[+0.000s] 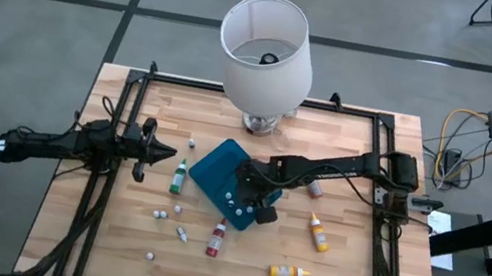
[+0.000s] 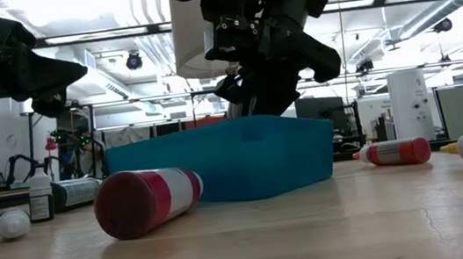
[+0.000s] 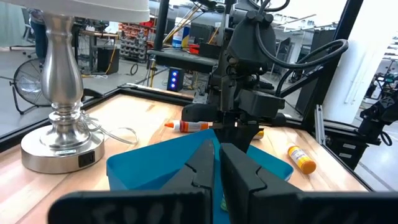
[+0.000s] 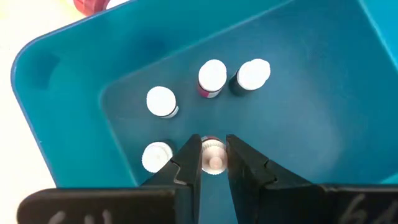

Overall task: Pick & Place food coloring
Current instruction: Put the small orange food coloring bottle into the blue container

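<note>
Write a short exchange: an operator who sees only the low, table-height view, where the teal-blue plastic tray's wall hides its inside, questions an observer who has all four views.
Observer: To begin, the left gripper is shut and empty, left of the teal-blue rectangular plastic tray, beside a small green squeeze bottle.
Operator: The right gripper dips behind the tray wall. Is it holding anything?
Observer: Yes. The right gripper is shut on a small white-capped squeeze bottle, upright inside the tray.
Operator: Is anything else in there?
Observer: Four more white-capped bottles stand upright on the tray floor.
</note>
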Tool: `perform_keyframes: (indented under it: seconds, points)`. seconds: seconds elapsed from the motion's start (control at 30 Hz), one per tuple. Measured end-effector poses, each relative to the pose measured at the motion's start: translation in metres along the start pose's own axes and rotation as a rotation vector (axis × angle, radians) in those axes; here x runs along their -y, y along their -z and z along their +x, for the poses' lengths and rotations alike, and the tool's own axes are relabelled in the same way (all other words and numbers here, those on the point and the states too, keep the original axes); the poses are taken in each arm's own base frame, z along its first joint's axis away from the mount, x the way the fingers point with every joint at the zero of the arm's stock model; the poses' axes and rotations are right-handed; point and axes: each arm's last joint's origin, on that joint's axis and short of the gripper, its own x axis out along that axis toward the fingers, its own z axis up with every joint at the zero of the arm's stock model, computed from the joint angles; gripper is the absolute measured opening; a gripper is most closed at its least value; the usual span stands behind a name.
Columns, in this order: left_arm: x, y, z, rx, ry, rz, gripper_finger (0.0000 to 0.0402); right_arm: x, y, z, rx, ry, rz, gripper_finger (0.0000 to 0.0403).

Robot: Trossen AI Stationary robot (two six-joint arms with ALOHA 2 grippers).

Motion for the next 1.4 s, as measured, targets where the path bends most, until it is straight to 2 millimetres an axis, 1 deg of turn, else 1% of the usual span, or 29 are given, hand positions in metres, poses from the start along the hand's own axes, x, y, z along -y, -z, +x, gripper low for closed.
perform_keyframes:
  seconds: [0.37, 0.77, 1.07, 1.3, 1.4]
  points:
    - [0.000, 0.000, 0.000, 0.000, 0.000, 0.000, 0.0000, -0.001, 0.004, 0.003, -0.013, -0.005, -0.010, 0.0048]
    - [0.000, 0.000, 0.000, 0.000, 0.000, 0.000, 0.0000, 0.000, 0.002, 0.002, 0.003, 0.002, -0.011, 0.0048]
    - [0.000, 0.000, 0.000, 0.000, 0.000, 0.000, 0.0000, 0.006, -0.006, -0.006, 0.023, 0.014, -0.005, 0.0048]
    - [0.000, 0.000, 0.000, 0.000, 0.000, 0.000, 0.0000, 0.012, -0.017, -0.020, 0.025, 0.019, 0.002, 0.0048]
    - [0.000, 0.000, 0.000, 0.000, 0.000, 0.000, 0.0000, 0.014, -0.016, -0.021, 0.022, 0.021, 0.013, 0.0048]
